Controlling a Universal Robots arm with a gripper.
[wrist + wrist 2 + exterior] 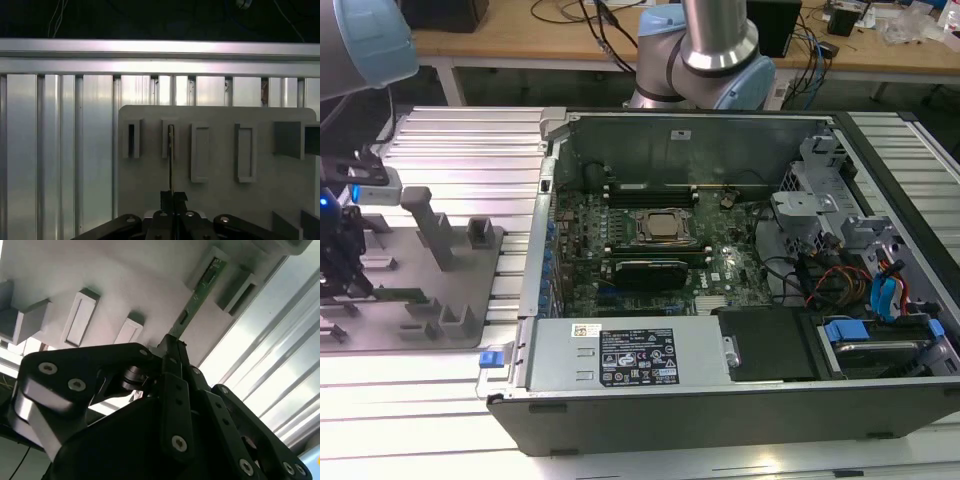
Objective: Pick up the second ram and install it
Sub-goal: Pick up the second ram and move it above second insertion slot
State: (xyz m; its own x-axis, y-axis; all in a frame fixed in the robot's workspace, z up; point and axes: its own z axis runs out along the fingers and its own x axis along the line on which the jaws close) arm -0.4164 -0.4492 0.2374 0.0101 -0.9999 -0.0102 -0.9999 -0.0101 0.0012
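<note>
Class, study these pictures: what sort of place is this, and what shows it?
Probably a robotics lab for computer assembly: a robot arm, an open computer case with bare motherboard, and a grey fixture tray holding a ram stick.

Holder tray [485, 262] on table [460, 150], exterior view's left of computer case [720, 400]; second ram [201, 289] edgewise in tray slot.

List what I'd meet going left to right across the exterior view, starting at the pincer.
pincer, shut on the second ram → blue clip at the case's corner → CPU socket → blue-handled drive
</note>
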